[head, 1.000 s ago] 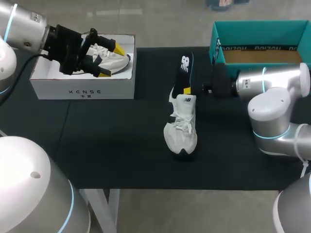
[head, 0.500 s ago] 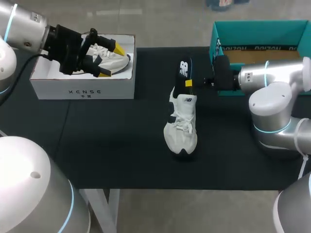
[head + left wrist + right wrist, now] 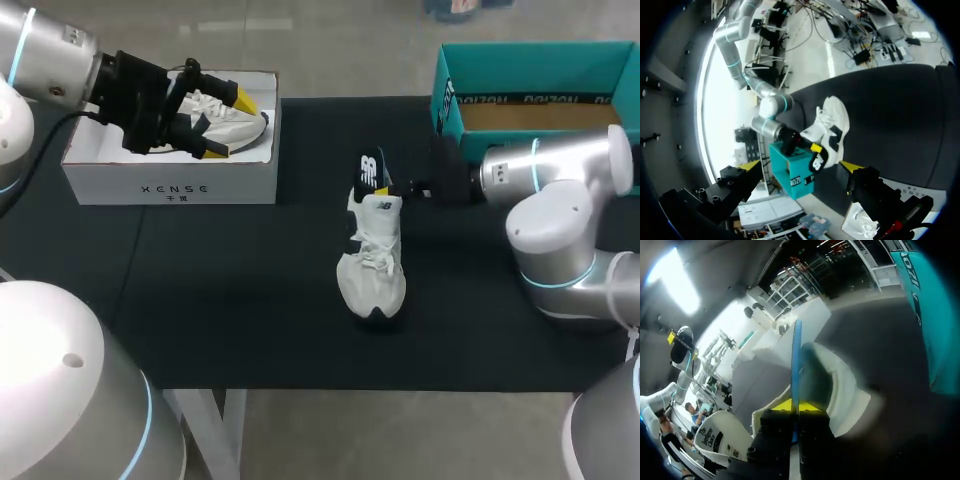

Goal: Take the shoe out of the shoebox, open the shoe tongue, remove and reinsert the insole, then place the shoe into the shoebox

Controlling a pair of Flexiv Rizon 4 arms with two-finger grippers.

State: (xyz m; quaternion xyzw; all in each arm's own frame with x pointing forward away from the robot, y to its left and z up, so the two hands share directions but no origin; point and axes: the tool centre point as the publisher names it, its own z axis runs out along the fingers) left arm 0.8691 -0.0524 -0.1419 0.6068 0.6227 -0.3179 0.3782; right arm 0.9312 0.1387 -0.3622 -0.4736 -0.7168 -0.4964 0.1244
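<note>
Insole (image 3: 368, 168) upright at shoe (image 3: 372, 265) heel, clamped by level right fingers (image 3: 782, 405)

The tabletop (image 3: 250, 300) is covered in matt black cloth, lying smooth. The shoe (image 3: 372, 260) has a matt white textile upper with cloth laces. The insole (image 3: 368, 170) has a smooth dark face and a blue edge. The shoebox (image 3: 520, 70) is matt teal cardboard, bare brown inside. The white box (image 3: 170, 185) is matt cardboard. The right arm (image 3: 560, 210) has smooth, glossy silver-grey shells. The left end effector (image 3: 230, 124) is matt black.
</note>
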